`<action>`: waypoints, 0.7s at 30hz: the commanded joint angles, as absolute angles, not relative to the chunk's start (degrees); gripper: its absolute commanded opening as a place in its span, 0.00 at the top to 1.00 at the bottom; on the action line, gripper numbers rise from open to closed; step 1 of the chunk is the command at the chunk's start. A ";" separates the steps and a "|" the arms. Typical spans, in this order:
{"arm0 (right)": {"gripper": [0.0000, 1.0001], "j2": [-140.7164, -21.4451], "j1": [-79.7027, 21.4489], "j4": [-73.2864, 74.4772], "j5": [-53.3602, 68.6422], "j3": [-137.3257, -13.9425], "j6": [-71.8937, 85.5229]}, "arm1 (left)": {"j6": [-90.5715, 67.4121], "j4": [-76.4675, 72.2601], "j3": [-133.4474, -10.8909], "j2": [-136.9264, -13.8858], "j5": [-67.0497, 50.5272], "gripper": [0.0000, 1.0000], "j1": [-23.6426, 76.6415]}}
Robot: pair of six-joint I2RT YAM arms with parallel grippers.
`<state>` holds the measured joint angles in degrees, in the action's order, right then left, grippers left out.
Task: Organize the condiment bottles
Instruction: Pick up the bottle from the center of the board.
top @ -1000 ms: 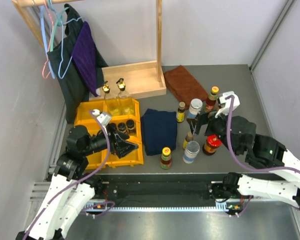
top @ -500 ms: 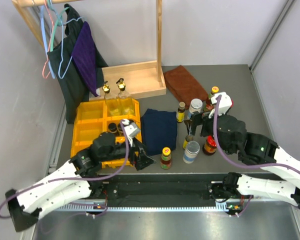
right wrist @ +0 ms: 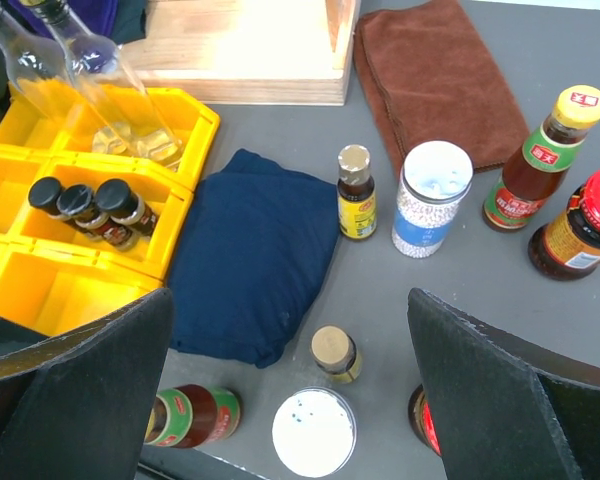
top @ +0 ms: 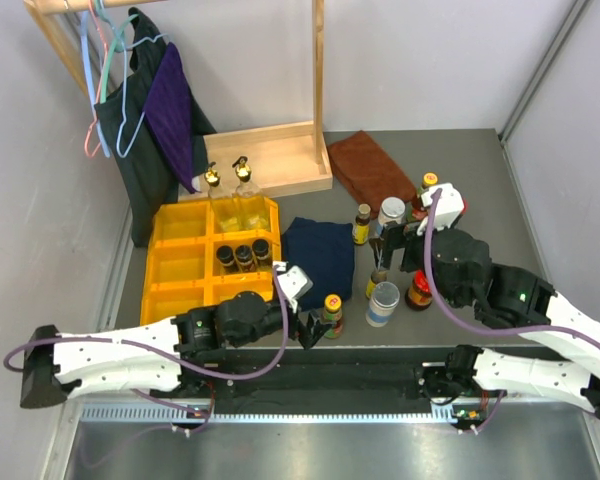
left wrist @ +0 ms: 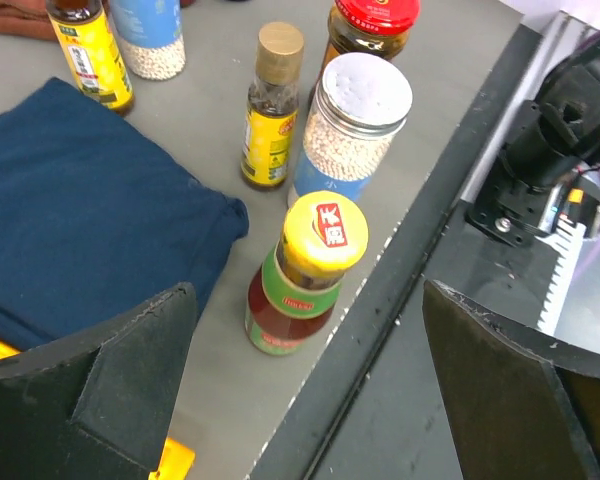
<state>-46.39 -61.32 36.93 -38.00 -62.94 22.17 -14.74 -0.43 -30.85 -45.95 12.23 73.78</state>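
Note:
My left gripper (top: pixel 315 326) is open and empty, low at the table's front edge, with a yellow-capped sauce bottle (top: pixel 331 314) just ahead between its spread fingers; in the left wrist view the gripper (left wrist: pixel 310 390) sits right behind that bottle (left wrist: pixel 305 272). Beside it stand a white-lidded jar (left wrist: pixel 350 125), a small brown-capped bottle (left wrist: pixel 270 110) and a red-lidded jar (left wrist: pixel 370 35). My right gripper (top: pixel 398 245) is open and empty, hovering above this group (right wrist: pixel 290 380). Three dark black-capped bottles (top: pixel 243 256) and two clear gold-topped bottles (top: pixel 228 180) stand in the yellow bin (top: pixel 180 285).
A folded navy cloth (top: pixel 318 262) lies between the bin and the loose bottles. Behind stand another small bottle (right wrist: pixel 355 195), white-lidded jar (right wrist: pixel 430 185), yellow-capped bottle (right wrist: pixel 545 155) and red-lidded jar (right wrist: pixel 585 225). A brown cloth (top: pixel 370 170) and a wooden rack base (top: pixel 270 155) are at the back.
My left arm has swung from over the yellow bin to the right along the front edge, up to the yellow-capped bottle. My right gripper shifted slightly left, then held still.

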 commanded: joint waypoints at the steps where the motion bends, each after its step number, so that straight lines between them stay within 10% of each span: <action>1: 0.01 -45.70 -60.38 36.30 -39.37 -63.37 22.32 | -12.39 -10.54 -29.36 -48.77 18.19 0.01 75.67; 11: 0.01 -45.88 -60.12 36.74 -39.46 -63.37 22.24 | -11.60 -16.08 -30.32 -55.19 20.39 0.01 76.38; 21: 0.01 -45.88 -59.94 37.18 -39.64 -63.37 22.41 | -12.83 -15.11 -32.08 -58.71 20.21 0.30 76.46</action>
